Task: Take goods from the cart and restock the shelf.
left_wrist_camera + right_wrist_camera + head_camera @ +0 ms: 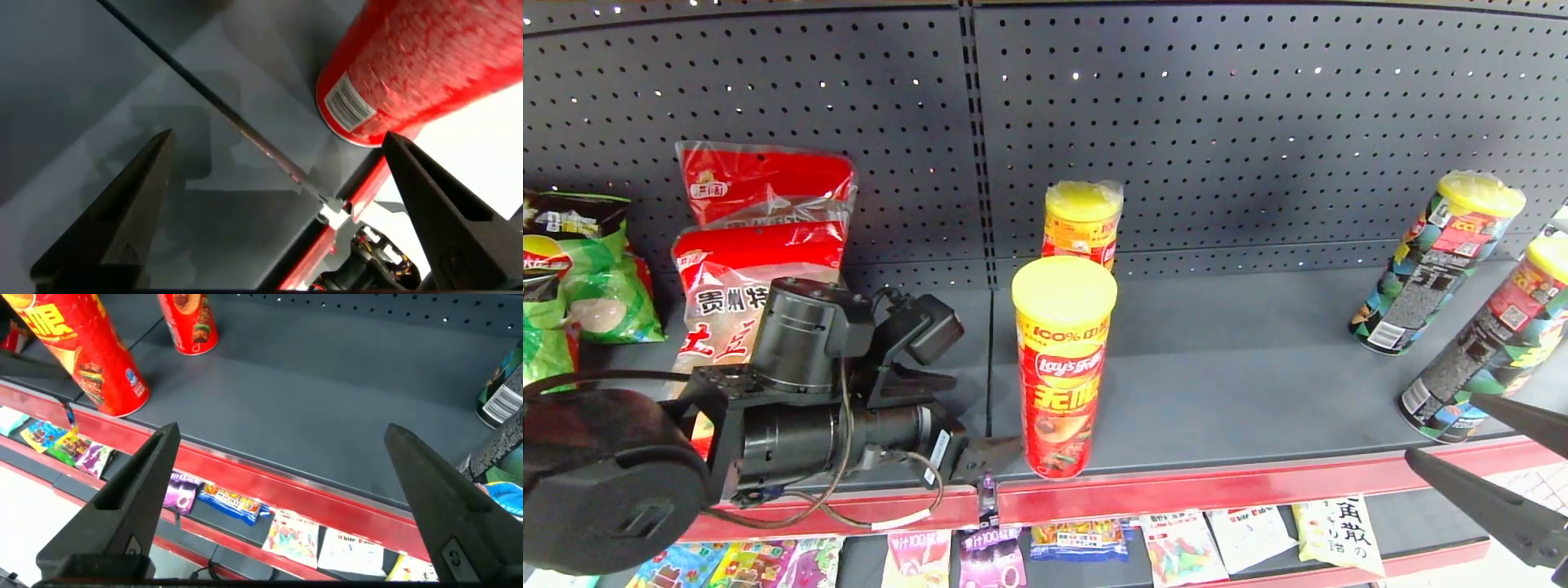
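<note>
A red chip can with a yellow lid (1062,367) stands upright near the red front edge of the grey shelf (1241,367). A second red can (1082,220) stands behind it by the pegboard. My left gripper (992,453) is open at the shelf's front edge, just left of the front can's base and not touching it. In the left wrist view the red can (409,73) lies beyond the open gripper (278,220). My right gripper (1441,426) hangs open at the lower right, in front of the shelf edge. The right wrist view has its gripper (278,506) empty, both red cans (82,359) (188,322) far off.
Red snack bags (760,245) and green bags (572,278) fill the shelf's left. Two dark patterned cans (1437,261) (1494,343) stand at the right. Bare shelf lies between them and the red cans. Small packets (1176,547) line the lower shelf.
</note>
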Robot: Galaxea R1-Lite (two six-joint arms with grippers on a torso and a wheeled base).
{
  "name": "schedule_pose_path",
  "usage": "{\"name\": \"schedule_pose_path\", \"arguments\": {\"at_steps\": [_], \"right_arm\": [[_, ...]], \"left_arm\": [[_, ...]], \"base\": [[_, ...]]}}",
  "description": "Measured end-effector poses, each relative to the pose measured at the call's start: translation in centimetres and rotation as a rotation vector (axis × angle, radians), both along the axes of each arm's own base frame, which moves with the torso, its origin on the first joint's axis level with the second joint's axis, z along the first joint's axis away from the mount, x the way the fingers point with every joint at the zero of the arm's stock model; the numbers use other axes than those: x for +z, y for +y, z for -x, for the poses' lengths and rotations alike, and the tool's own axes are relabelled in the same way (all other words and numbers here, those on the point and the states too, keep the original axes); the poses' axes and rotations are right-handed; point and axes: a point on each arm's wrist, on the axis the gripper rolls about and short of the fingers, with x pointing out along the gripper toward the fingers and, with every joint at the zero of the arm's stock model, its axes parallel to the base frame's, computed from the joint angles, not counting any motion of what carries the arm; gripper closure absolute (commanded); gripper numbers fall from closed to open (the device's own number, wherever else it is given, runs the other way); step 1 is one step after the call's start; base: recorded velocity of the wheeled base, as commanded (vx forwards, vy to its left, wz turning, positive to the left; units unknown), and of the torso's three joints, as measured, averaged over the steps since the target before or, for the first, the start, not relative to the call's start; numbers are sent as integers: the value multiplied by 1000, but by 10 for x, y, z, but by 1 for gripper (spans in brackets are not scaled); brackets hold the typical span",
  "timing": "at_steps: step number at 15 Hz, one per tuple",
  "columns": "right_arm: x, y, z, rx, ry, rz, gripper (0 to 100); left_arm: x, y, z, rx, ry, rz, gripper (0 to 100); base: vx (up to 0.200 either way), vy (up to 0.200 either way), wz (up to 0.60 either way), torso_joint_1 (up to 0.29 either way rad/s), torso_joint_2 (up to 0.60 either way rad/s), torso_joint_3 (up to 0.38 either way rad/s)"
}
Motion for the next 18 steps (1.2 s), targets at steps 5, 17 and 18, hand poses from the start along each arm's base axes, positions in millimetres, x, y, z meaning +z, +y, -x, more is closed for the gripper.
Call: {"name": "schedule_pose_path", "arguments": {"at_steps": [5, 17, 18], "right_arm": [[0, 0, 0, 0, 1, 0, 0], [0, 0, 0, 1, 2, 1, 0], [0, 0, 0, 1, 2, 1, 0]], "left_arm": [[-4, -7, -6, -7, -21, 13, 0], [-4, -13, -11, -11, -24, 13, 0], [-4, -13, -11, -11, -24, 14, 0]], "base": [[0, 0, 0, 0, 0, 0], [0, 0, 0, 0, 0, 0], [0, 0, 0, 0, 0, 0]]}}
